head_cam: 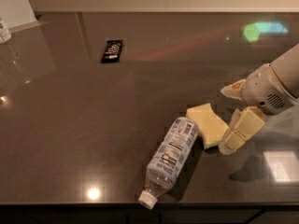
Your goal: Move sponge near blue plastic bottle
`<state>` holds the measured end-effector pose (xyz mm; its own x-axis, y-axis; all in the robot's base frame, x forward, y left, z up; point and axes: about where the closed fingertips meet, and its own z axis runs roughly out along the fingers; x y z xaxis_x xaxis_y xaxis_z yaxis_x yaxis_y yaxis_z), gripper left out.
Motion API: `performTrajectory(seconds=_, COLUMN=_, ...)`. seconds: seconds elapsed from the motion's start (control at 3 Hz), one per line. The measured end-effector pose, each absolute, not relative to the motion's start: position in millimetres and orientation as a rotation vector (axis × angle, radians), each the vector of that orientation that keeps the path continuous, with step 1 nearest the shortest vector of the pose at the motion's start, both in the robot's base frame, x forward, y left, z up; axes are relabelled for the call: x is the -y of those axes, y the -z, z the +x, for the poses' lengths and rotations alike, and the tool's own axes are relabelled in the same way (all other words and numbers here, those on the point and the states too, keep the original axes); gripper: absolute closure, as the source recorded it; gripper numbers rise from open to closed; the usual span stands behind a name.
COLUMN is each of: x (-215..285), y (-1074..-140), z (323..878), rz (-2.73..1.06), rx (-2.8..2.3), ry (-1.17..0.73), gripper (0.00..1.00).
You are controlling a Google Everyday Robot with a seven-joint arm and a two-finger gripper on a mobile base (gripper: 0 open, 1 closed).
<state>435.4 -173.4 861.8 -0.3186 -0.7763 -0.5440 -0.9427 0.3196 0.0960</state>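
Note:
The pale yellow sponge lies flat on the dark table, touching or almost touching the upper right side of the blue plastic bottle. The bottle lies on its side near the front edge, its white cap pointing toward the front left. My gripper comes in from the right and is open. One cream finger is above and to the right of the sponge. The other finger is by the sponge's right edge. Nothing is held between them.
A small black wrapped bar lies at the back left. A white item stands at the far left edge. The table's front edge runs just below the bottle cap. Light glares show on the table top.

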Motion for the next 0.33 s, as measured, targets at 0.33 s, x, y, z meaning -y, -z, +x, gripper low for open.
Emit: performTrajectory(seconds=0.33, x=173.3, y=-861.8, z=435.4, rz=-1.525, rx=-2.192, ry=-0.567, gripper=0.0)
